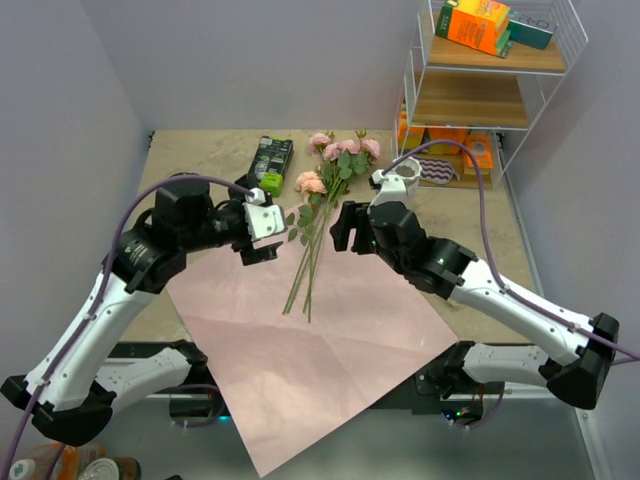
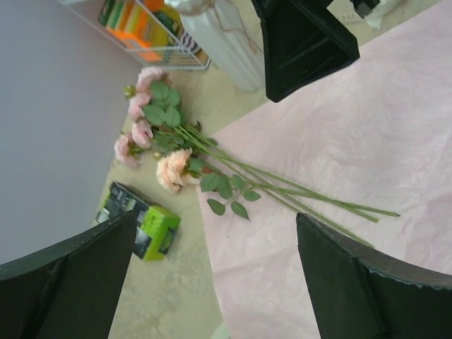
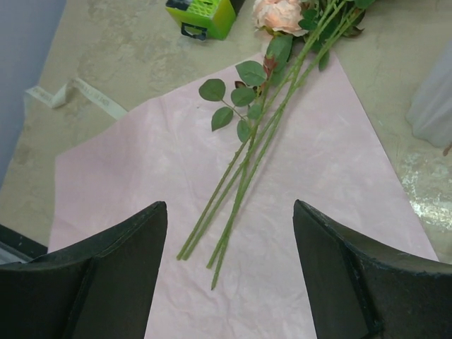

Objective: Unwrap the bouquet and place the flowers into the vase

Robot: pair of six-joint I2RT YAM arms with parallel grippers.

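Pink paper (image 1: 300, 360) lies flat on the bench (image 1: 200, 160), loose flowers (image 2: 209, 182) across its corner. Left fingers (image 2: 70, 282) and right fingers (image 3: 106, 275) hover spread, empty.

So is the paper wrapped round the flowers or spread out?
Spread out: the paper lies flat on the table, the flowers lying loose with their stems across it.

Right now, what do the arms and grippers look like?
The left arm and right arm have white link shells, black joints and bases, and a purple cable looping along each. The left gripper has a white housing and black fingers. The right gripper is mostly black, with a white piece on top. The fingers are broad wedges.
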